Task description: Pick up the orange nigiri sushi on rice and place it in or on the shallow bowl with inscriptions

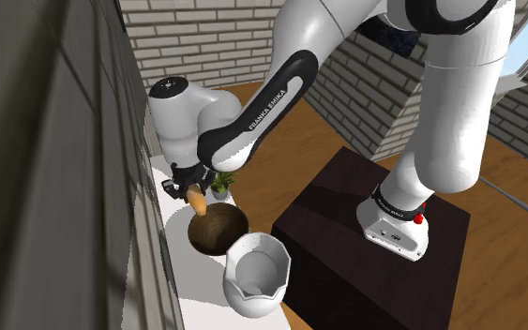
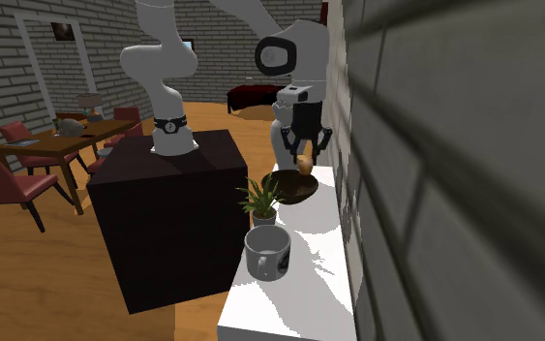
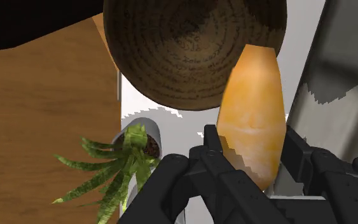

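White worktop (image 2: 299, 281) by grey wall (image 2: 454, 194): tool (image 2: 304, 153) clenched on orange nigiri (image 3: 250, 114) above edge of dark bowl (image 3: 184, 51). We judge carry step; next: centre over it, lower, release.

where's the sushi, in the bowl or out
Out: the gripper clasps the sushi, hanging above the bowl's edge, not resting in it.
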Robot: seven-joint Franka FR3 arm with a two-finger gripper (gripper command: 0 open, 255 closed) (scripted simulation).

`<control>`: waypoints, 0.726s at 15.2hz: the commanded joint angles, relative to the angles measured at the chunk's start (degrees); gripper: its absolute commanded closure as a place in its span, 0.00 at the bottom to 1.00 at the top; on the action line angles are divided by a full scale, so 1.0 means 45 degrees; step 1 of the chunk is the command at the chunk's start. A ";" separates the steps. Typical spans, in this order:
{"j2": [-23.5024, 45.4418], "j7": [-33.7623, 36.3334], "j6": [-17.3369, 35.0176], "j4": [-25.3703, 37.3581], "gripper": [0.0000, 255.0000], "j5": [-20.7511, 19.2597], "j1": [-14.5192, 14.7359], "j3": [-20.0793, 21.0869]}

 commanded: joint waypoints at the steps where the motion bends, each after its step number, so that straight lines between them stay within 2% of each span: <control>1: -0.0822 0.0227 0.0439 -0.1190 1.00 0.0264 -0.0064 0.0284; 5: -0.2350 0.0513 0.1128 -0.3224 1.00 0.1014 -0.0107 0.0930; 11: -0.1356 0.1236 0.1948 -0.3219 1.00 -0.0001 0.0276 0.0398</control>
